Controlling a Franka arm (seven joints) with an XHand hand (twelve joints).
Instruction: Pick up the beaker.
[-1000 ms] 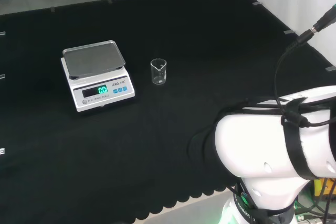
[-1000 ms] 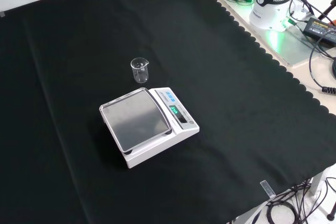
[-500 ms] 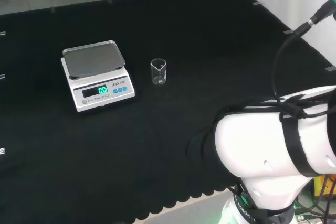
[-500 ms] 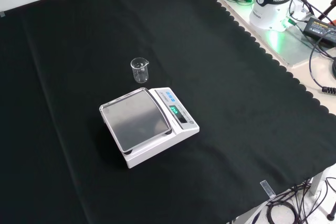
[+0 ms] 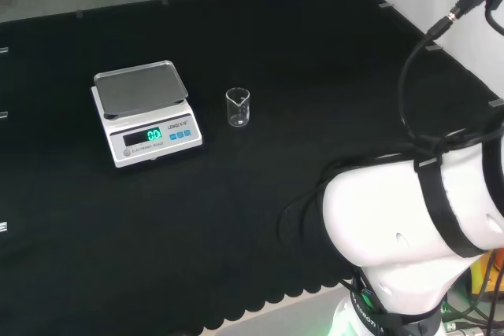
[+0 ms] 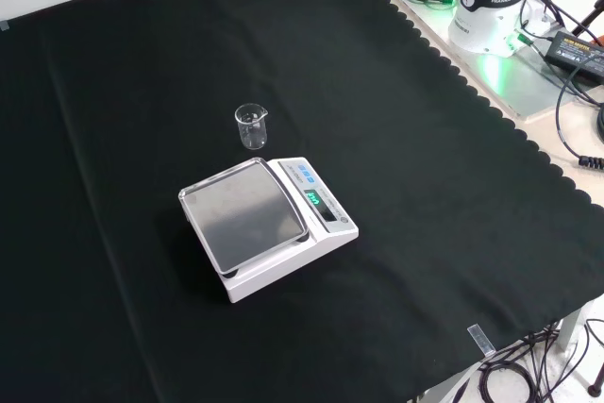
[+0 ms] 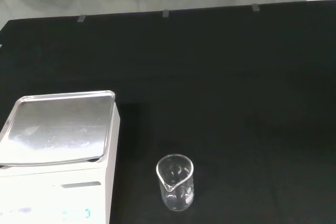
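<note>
Beaker (image 5: 239,107) upright on the black cloth (image 5: 260,53), empty, just right of the scale (image 5: 146,123) in head view, not touching it. Nothing grips it. Hand state: can't tell.

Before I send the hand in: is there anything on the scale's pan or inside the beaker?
The scale's pan is bare metal with nothing on it. The beaker stands upright on the cloth beside the scale, apart from it, and looks empty; a thin film of clear liquid could not be ruled out.
</note>
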